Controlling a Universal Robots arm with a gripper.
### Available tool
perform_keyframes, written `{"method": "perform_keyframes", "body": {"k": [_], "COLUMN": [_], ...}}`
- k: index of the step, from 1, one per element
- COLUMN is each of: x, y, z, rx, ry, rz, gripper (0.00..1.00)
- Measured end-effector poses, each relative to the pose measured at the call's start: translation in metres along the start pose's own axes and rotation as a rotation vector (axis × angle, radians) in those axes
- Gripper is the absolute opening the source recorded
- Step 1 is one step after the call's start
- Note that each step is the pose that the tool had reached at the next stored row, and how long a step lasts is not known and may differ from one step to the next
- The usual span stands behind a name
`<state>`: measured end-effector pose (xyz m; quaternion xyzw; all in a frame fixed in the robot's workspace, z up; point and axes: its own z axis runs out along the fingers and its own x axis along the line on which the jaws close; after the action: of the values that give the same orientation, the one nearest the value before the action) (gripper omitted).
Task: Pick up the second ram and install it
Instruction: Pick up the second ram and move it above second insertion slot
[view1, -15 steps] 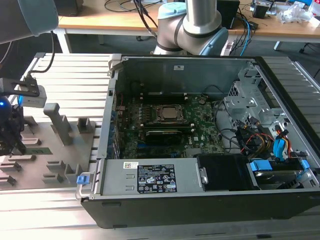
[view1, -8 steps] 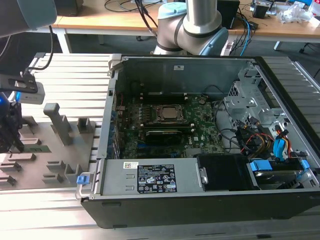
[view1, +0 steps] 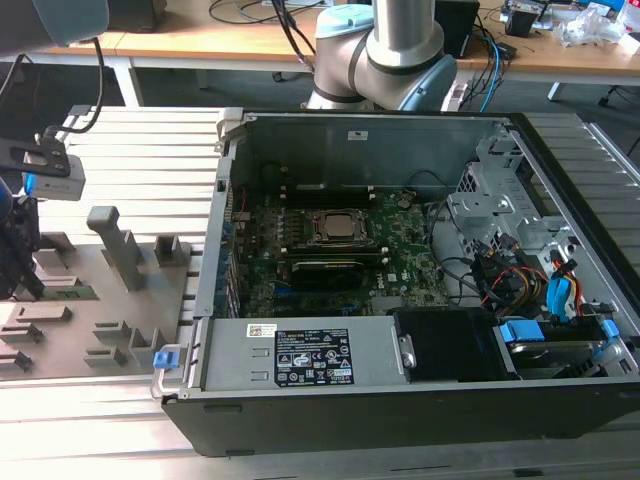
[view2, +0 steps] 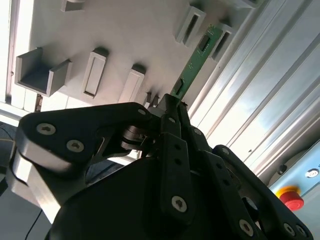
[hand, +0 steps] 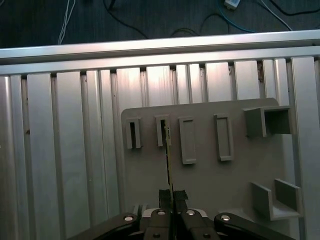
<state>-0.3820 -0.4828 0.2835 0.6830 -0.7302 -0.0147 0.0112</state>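
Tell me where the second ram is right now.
In both wrist views the second ram sits pinched in the gripper over the grey tray, its far end by the slotted blocks.

Near end of second ram (view2: 192, 64) hidden betw. clamped gripper (view2: 169, 104) fingers (second wrist view); arm (view1: 385, 45) cut off at exterior view's top edge.

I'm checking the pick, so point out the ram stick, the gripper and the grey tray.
second ram (view2: 194, 60), second wrist view, middle of the green board.
gripper (hand: 172, 196), first wrist view, midway between its fingertips.
grey tray (hand: 210, 185), first wrist view, bare flat surface.
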Motion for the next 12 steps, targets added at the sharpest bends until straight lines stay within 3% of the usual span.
{"method": "perform_keyframes", "body": {"k": [6, 12], "x": [0.0, -0.0001], "y": [0.0002, 0.0007], "z": [-0.0058, -0.0184], "rx": [-0.0001, 0.0001], "ry": [0.0, -0.0001], "rz": [0.0, 0.0], "gripper": [0.14, 0.14]}}
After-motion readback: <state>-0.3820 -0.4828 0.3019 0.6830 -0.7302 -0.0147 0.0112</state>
